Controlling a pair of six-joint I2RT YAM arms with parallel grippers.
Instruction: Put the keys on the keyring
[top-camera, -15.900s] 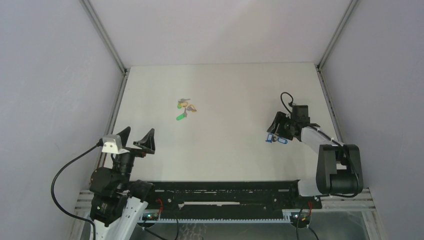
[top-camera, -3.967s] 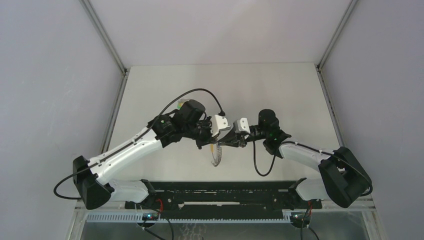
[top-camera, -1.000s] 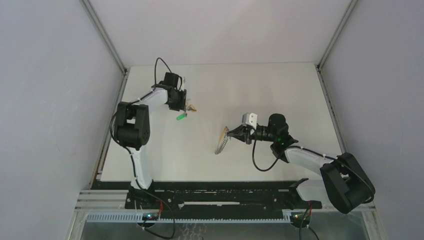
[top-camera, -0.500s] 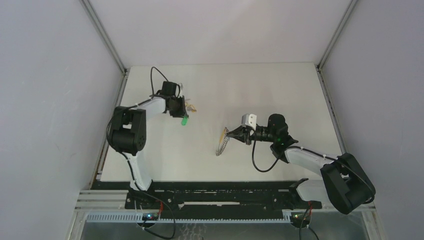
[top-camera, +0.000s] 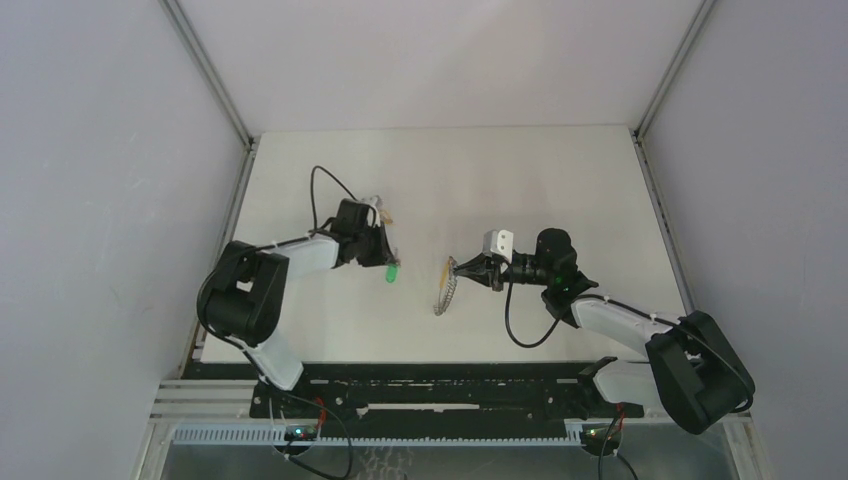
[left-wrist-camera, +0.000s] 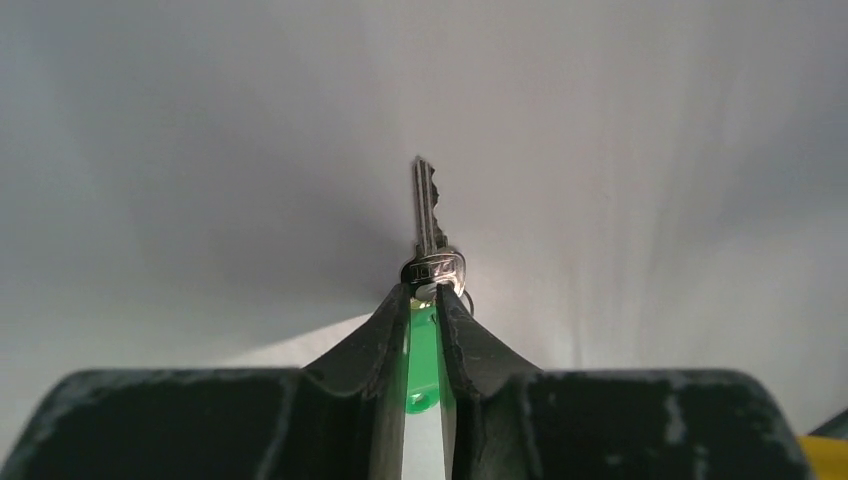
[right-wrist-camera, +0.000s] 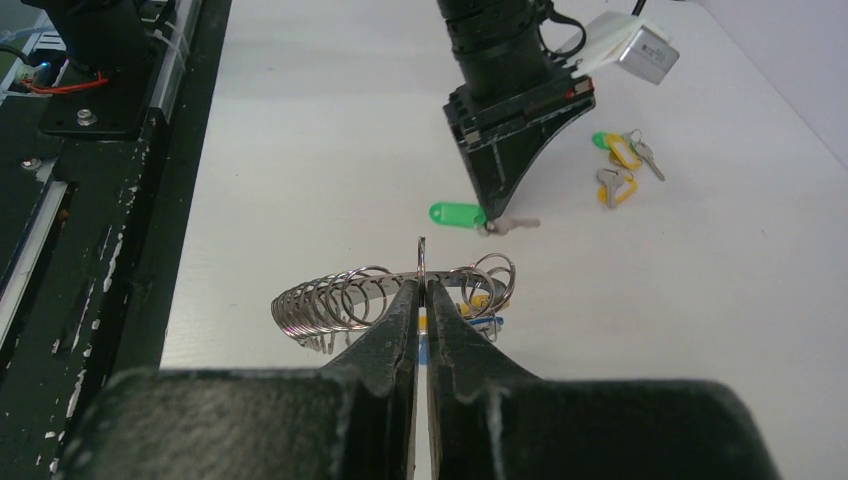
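Left pincer (left-wrist-camera: 422, 292), now clamped on the green key (left-wrist-camera: 430, 265), has carried it toward the keyring (right-wrist-camera: 335, 300), which the right pincer (right-wrist-camera: 421, 292) pinches tight.

Green key (left-wrist-camera: 432, 268) head half-hidden between left jaws (keys (right-wrist-camera: 485, 322) on keyring (right-wrist-camera: 330, 300) behind right jaws)

Right claw (right-wrist-camera: 421, 292) pinching keyring (right-wrist-camera: 322, 300), green key (right-wrist-camera: 455, 213) beyond

A white tabletop (top-camera: 500, 170) seen from above, enclosed by plain pale grey walls (top-camera: 110, 200) on its left, far and right sides. Slim aluminium posts (top-camera: 206, 70) rise from its two far corners. A black slotted rail (top-camera: 450, 380) runs along its near edge. Soft, even light.
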